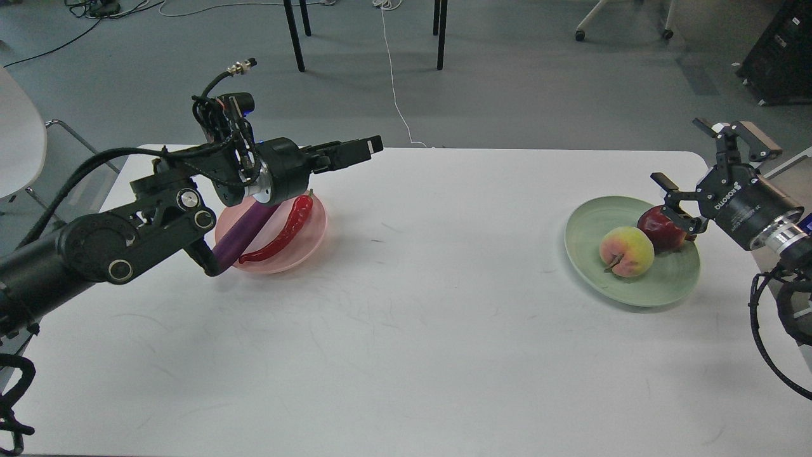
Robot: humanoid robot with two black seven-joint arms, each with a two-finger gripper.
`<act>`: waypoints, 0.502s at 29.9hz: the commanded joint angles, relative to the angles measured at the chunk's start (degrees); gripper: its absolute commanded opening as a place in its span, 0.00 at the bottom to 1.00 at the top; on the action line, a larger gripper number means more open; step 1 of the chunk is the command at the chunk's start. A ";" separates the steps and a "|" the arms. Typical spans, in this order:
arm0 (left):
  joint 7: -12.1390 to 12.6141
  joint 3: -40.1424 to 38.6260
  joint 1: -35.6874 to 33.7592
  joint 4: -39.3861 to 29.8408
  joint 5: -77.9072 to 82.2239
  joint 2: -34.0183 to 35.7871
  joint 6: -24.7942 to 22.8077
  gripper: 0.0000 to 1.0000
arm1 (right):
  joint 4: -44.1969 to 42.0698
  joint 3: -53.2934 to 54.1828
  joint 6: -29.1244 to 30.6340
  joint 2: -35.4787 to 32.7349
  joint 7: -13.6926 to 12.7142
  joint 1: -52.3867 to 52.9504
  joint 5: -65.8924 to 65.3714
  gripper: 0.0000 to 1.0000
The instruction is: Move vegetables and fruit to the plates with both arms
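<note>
The purple eggplant [244, 238] and the red chili [285, 231] lie side by side on the pink plate [301, 252] at the left. The eggplant's lower end hangs over the plate's rim. My left gripper [363, 151] is raised above the plate's far edge, points right, and is open and empty. The peach [627, 251] and the dark red pomegranate-like fruit [660, 228] rest on the green plate [666, 285] at the right. My right gripper [675, 148] is wide open and empty, just above and behind the red fruit, not touching it.
The white table [406, 330] holds only the two plates. Black table legs [295, 35] and a white cable [396, 89] are on the floor beyond the far edge. A white chair [19, 139] stands at the left.
</note>
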 commanded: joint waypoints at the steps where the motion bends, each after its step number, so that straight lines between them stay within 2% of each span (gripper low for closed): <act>1: -2.30 -6.40 5.92 -0.19 -10.26 -2.53 2.80 0.98 | 0.02 2.60 0.00 2.73 0.00 0.60 0.09 0.98; 8: -1.87 -22.31 16.56 0.33 -12.21 -8.51 2.19 0.98 | -0.07 3.84 -2.69 7.82 0.00 2.71 0.09 0.98; 15: 0.06 -30.15 23.43 0.42 -17.39 -11.59 -2.99 0.98 | 0.28 3.14 -7.17 10.38 0.00 1.83 0.17 0.98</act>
